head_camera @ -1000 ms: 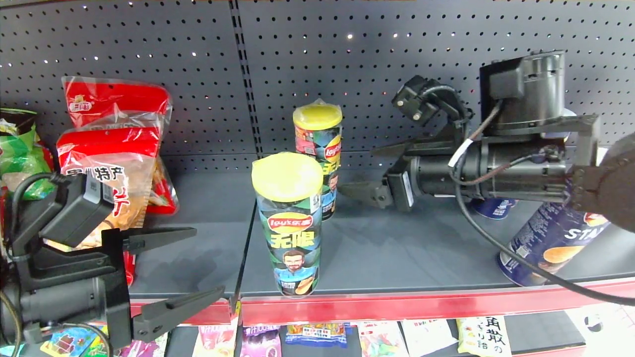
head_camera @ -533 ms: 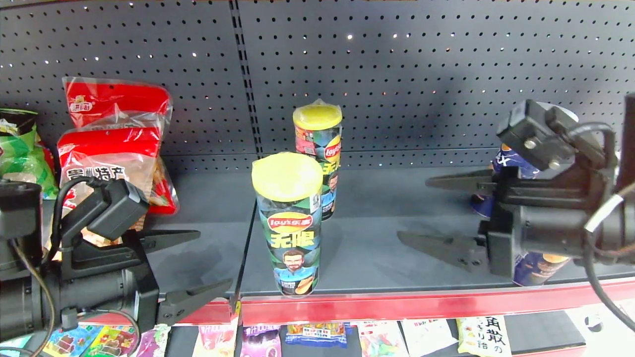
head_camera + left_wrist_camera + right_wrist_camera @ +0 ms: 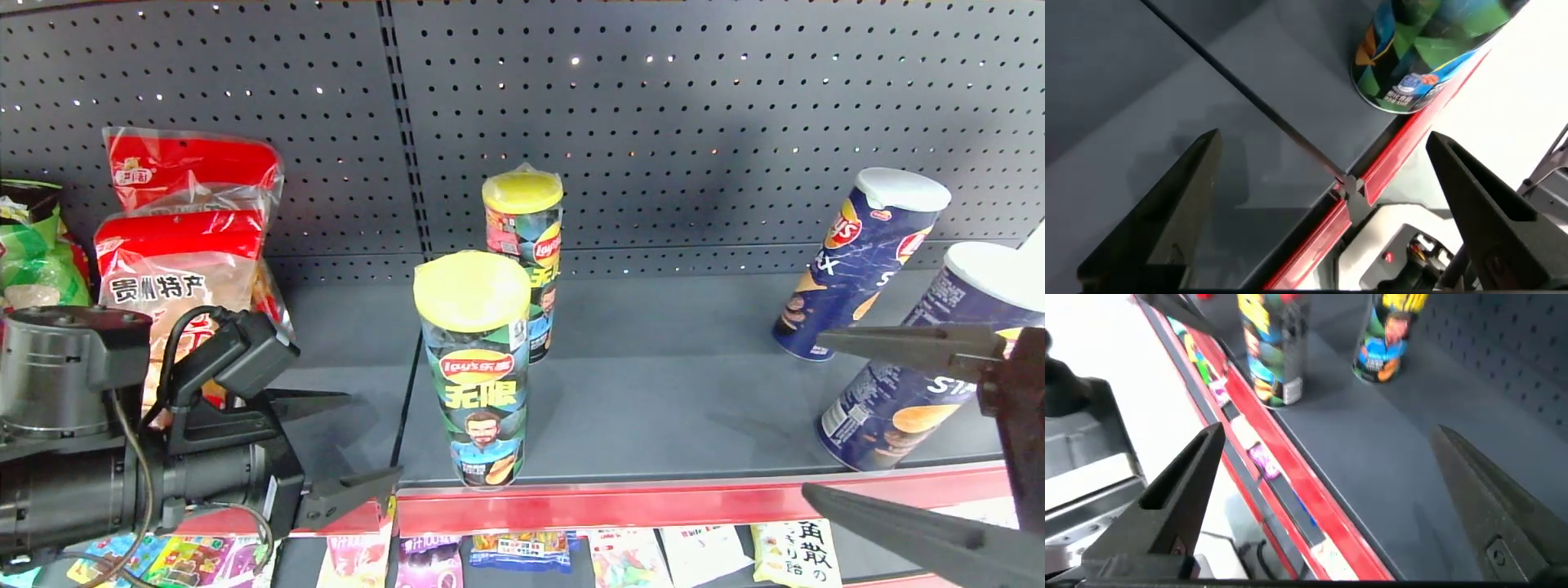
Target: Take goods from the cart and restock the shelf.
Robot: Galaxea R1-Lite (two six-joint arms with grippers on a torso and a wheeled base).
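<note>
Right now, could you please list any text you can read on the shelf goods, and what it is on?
"无限" on the front can.
"贵州特产" on the front red bag.
Blue cans: letters partly hidden.
"角散" on a packet below the shelf.

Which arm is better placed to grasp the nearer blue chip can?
Right, likely: the right gripper, open, is beside that blue chip can; the left gripper sits across the shelf, beyond the yellow-lidded can.
</note>
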